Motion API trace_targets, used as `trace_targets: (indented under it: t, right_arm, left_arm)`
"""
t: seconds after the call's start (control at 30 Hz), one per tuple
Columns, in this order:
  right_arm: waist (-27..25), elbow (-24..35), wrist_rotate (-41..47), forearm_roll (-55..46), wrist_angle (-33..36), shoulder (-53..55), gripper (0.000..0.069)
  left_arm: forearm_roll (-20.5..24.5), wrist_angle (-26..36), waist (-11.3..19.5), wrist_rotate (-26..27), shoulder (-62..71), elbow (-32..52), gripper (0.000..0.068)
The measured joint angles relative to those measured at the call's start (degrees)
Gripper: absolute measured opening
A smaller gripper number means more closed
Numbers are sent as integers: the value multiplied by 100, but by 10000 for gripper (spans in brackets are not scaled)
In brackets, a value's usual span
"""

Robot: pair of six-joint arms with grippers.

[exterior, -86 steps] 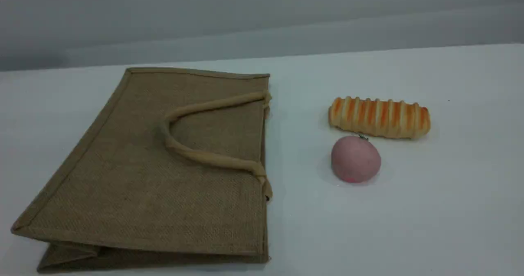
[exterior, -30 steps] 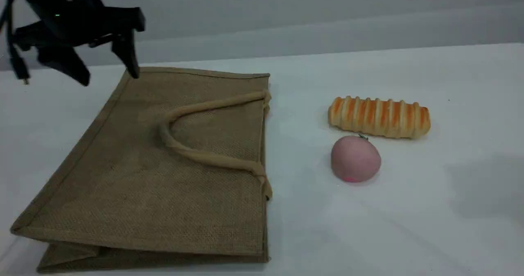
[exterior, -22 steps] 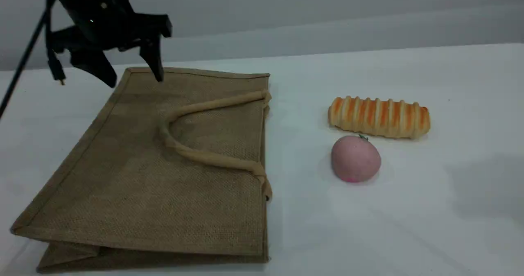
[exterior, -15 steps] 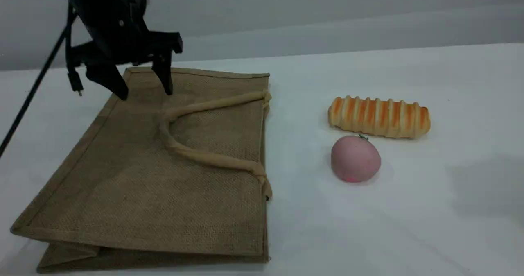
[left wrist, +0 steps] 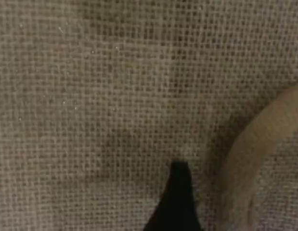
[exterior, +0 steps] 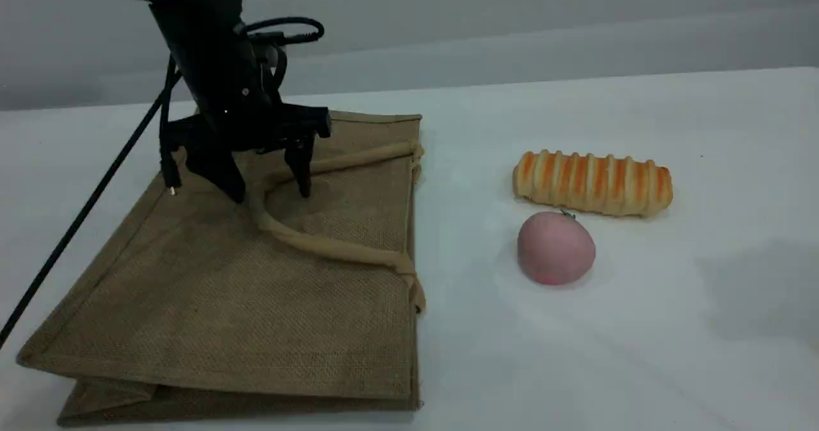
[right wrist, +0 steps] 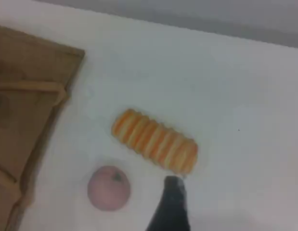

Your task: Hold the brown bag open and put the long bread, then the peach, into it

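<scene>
We are at the first step — our left gripper (exterior: 269, 194), jaws spread, straddles the bend of the handle (exterior: 320, 247) on the flat bag (exterior: 211, 316). Next we close and lift to open its right-hand mouth. Right gripper (right wrist: 173, 185) hangs open above the bread (exterior: 592, 183) and peach (exterior: 555, 249) — both on the table, right of the bag.

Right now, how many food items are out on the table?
2. The striped golden-yellow long bread lies right of the brown woven jute bag; the round pink peach sits just in front of the bread. Nothing visible inside the flat bag.

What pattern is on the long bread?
Golden-yellow with orange-brown crosswise stripes; long bread shows best in scene view.
</scene>
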Motion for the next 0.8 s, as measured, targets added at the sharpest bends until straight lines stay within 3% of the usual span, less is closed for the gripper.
trace_targets:
  t: [0.2,0.33,0.47,0.8]
  right_arm:
    - [0,0,0,0,0,0,571]
    - [0,0,0,0,0,0,571]
    - [0,0,0,0,5,0,571]
    - [0,0,-5,-7,44,0,571]
  left_arm:
    - [5,11,-33,0,66,0,577]
    - [6,-27,-46,0,66,0,533]
    - [4,1,-46,0,66,0,441]
    - [-12,114,-46,49,61,0,125]
